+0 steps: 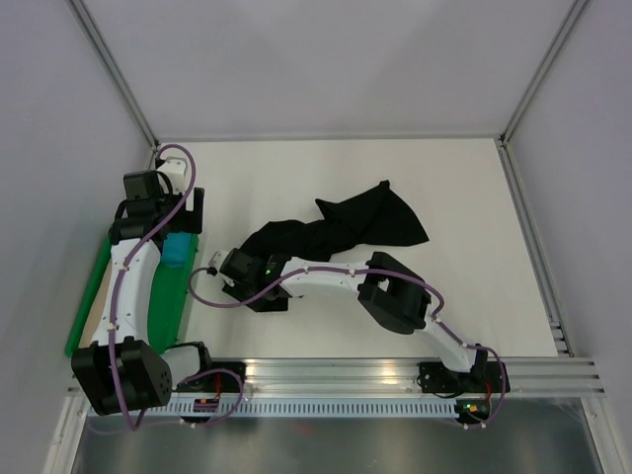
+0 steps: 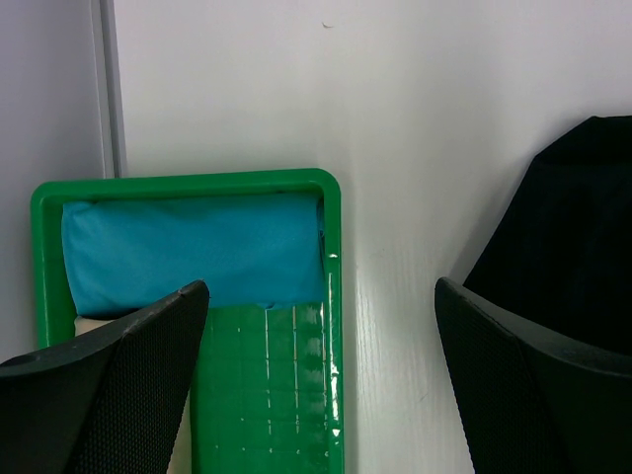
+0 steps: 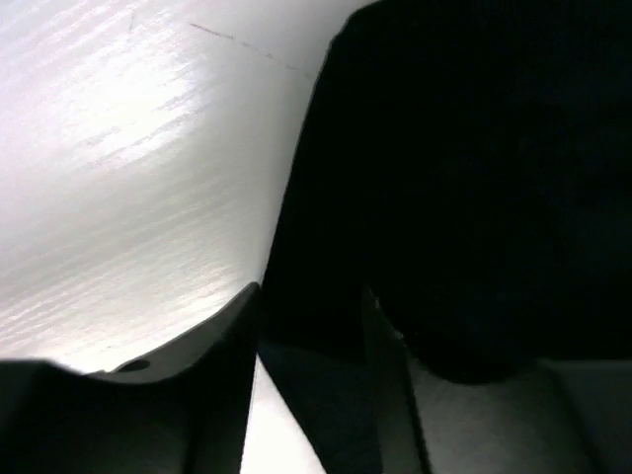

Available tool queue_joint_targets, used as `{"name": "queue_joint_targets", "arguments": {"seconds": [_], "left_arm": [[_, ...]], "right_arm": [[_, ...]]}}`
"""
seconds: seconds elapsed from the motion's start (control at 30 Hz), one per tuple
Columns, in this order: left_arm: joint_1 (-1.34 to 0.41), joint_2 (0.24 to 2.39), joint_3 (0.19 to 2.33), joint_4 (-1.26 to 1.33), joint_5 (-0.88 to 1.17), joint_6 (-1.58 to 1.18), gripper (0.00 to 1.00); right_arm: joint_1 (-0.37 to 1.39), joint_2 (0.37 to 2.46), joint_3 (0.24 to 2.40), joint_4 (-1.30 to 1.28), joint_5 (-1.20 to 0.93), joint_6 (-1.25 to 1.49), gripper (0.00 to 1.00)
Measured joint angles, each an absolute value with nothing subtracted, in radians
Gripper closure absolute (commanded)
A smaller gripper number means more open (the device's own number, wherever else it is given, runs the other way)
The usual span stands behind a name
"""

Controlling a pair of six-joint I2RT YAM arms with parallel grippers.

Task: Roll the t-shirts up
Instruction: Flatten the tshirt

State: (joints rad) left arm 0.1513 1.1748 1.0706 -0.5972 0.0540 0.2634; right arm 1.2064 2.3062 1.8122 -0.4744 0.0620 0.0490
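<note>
From the top camera I see the black t-shirt (image 1: 336,232) lying crumpled on the smooth white table (image 1: 296,178), near its middle. It is a long, creased band of matte cloth that widens to a flat flap at its right end. My right arm (image 1: 326,276) reaches to the shirt's left end. My left arm (image 1: 133,286) stretches over the glossy green tray (image 1: 89,296), where a turquoise roll (image 1: 179,249) lies.

On the left wrist camera, the left gripper (image 2: 318,286) is spread wide and holds nothing. Its mesh-textured black fingers (image 2: 148,355) hang above the tray's gridded floor. The turquoise roll is a soft cylinder set across the tray's far end.

On the right wrist camera, the right gripper (image 3: 311,306) is closing on a fold of the black t-shirt. Dark cloth fills the gap between its fingers and most of the view.
</note>
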Motion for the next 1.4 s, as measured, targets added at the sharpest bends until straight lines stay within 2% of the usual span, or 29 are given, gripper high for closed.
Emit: {"name": "queue_joint_targets", "arguments": {"seconds": [0.03, 0.07, 0.1, 0.13, 0.43, 0.6, 0.67, 0.73, 0.87, 1.0, 1.17, 1.23, 1.4], "left_arm": [[0.151, 1.175, 1.071, -0.598, 0.054, 0.263, 0.0], [0.151, 1.175, 1.071, -0.598, 0.054, 0.263, 0.0], [0.151, 1.175, 1.071, -0.598, 0.054, 0.263, 0.0], [0.151, 1.175, 1.071, -0.598, 0.054, 0.263, 0.0], [0.151, 1.175, 1.071, -0.598, 0.054, 0.263, 0.0], [0.154, 1.175, 1.079, -0.583, 0.038, 0.265, 0.0], [0.165, 1.174, 1.102, -0.595, 0.027, 0.267, 0.0], [0.175, 1.172, 1.127, -0.603, 0.026, 0.274, 0.0], [0.194, 1.172, 1.212, -0.619, 0.025, 0.29, 0.0], [0.197, 1.176, 1.308, -0.633, 0.066, 0.294, 0.02], [0.179, 1.198, 1.38, -0.666, 0.232, 0.299, 0.04], [0.125, 1.216, 1.38, -0.684, 0.27, 0.313, 0.02], [-0.178, 1.287, 1.24, -0.691, 0.22, 0.385, 0.0]], "right_arm": [[1.206, 2.306, 1.814, -0.479, 0.065, 0.059, 0.71], [1.206, 2.306, 1.814, -0.485, 0.071, 0.064, 0.87], [1.206, 2.306, 1.814, -0.488, 0.078, 0.067, 0.96], [1.206, 2.306, 1.814, -0.489, 0.087, 0.072, 1.0], [1.197, 2.297, 1.858, -0.573, 0.056, 0.087, 1.0], [1.161, 2.291, 2.115, -0.675, -0.106, 0.102, 1.0], [1.137, 2.285, 2.275, -0.65, -0.173, 0.131, 1.0], [1.097, 2.221, 2.334, -0.574, -0.25, 0.193, 1.0], [0.921, 1.942, 2.156, -0.399, -0.336, 0.324, 1.0], [0.609, 1.686, 1.901, -0.294, -0.332, 0.406, 1.0], [0.374, 1.51, 1.525, -0.235, -0.32, 0.469, 1.0], [0.316, 1.493, 1.392, -0.234, -0.329, 0.483, 1.0], [0.231, 1.507, 1.146, -0.244, -0.348, 0.502, 1.0]]}}
